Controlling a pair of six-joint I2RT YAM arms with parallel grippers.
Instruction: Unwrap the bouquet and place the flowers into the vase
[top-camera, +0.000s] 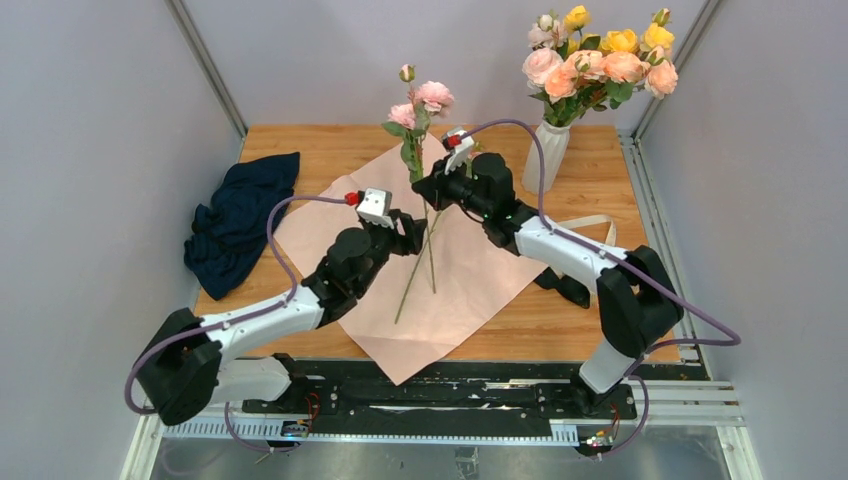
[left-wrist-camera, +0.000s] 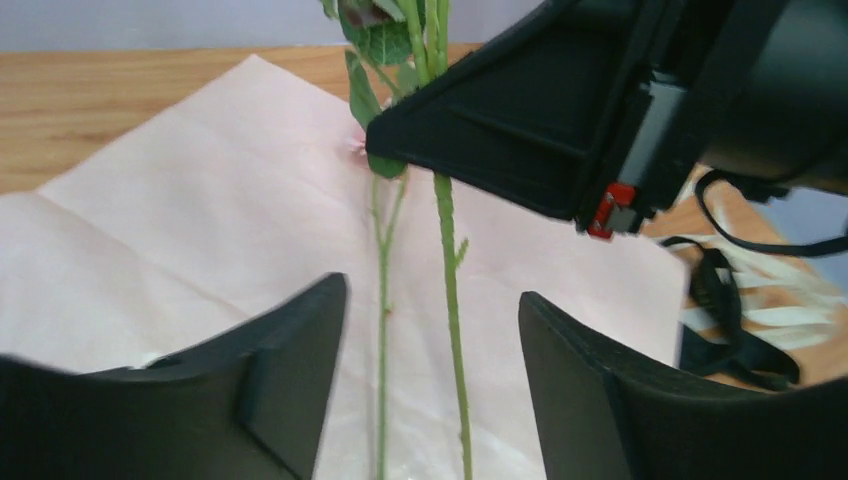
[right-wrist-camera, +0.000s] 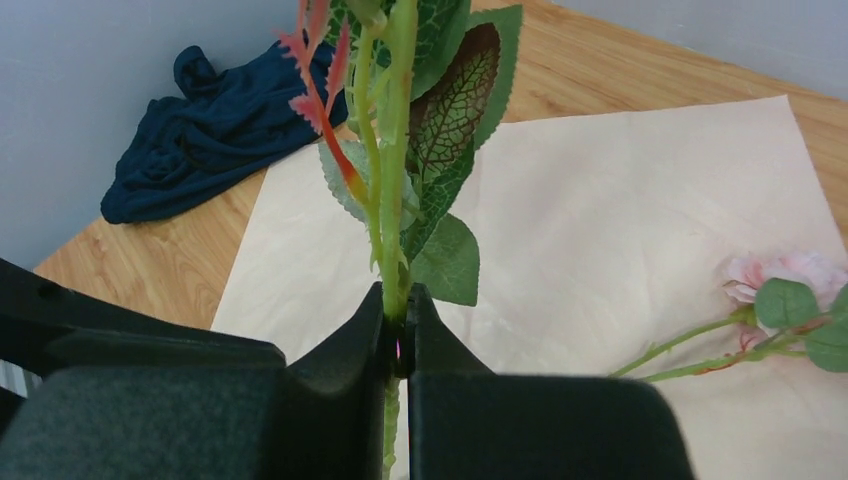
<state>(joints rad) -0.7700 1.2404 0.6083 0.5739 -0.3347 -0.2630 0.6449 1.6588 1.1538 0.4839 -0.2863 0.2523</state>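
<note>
Stems of flowers (right-wrist-camera: 393, 225) are being pinched by right gripper (right-wrist-camera: 398, 335); left gripper (left-wrist-camera: 430, 300) is gaping around them, empty. Risk: stems swivelling & snagging left jaws going to far-right vase (top-camera: 548, 155).

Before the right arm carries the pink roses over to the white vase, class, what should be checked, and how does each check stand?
1. Right end effector shut on the stems of the flowers: ok.
2. Left end effector open, stems loose between its fingers: ok.
3. Pink paper spread flat, off the stems: ok.
4. Every flower gathered: not ok, a stray rose lies on the paper.
5. Vase upright: ok.
6. Room in its neck beside the yellow and peach roses: cannot tell.
</note>
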